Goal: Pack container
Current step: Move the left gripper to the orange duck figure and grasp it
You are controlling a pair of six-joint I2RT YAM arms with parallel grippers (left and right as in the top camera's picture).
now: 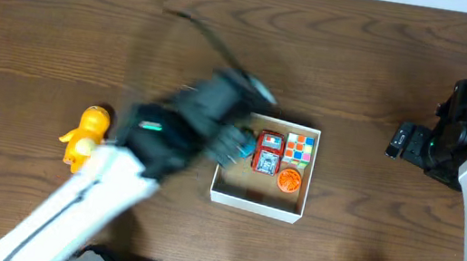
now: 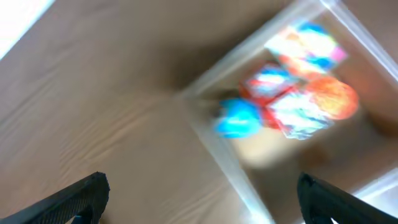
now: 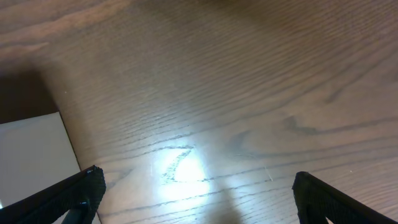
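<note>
1. While the left gripper (image 2: 198, 196) hangs blurred over the left edge of the box (image 1: 256, 203), its jaws stand wide apart, empty.
2. The box sits mid-way across the table (image 1: 65, 25), holding small toys (image 1: 268, 152).
3. The right gripper (image 3: 196, 193) gapes, empty, over bare wood.

The counter (image 1: 55, 32) is dark brown wood grain, smooth, with a soft sheen that throws back a bright patch of light in the right wrist view. The container (image 1: 256, 206) looks like thin matt white card, tan inside. The yellow duck toy (image 1: 84, 135) is glossy plastic. The right fingers (image 3: 81, 190) are matt black plastic.
</note>
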